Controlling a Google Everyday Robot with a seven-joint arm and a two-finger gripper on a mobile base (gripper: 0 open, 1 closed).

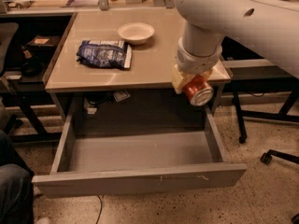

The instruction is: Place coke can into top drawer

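- Coke can hangs in the grip of the white robot arm, which sweeps in from the upper right and bends down over the right end of the surface.
- Tan surface fills the middle of the view and carries two loose things on its left half.
- Top drawer stands pulled fully out beneath the surface. Its plain front panel shows small white scratches, and no object shows on its grey floor.
- Blue crinkled chip bag lies flat on the surface, left of centre and well apart from the arm.
- White bowl sits upright just behind the bag, near its right end but not touching it.
- Gripper hangs at the front right corner of the surface, just off its front edge, pointing down. Its pale yellowish fingers are clamped around the can's body.
- The can itself is held in the air, lying on its side and tilted, with one silver end facing forward and down. It sits in front of the surface's front edge, above the back right part of the open drawer, close to the drawer's right wall, and touches neither.
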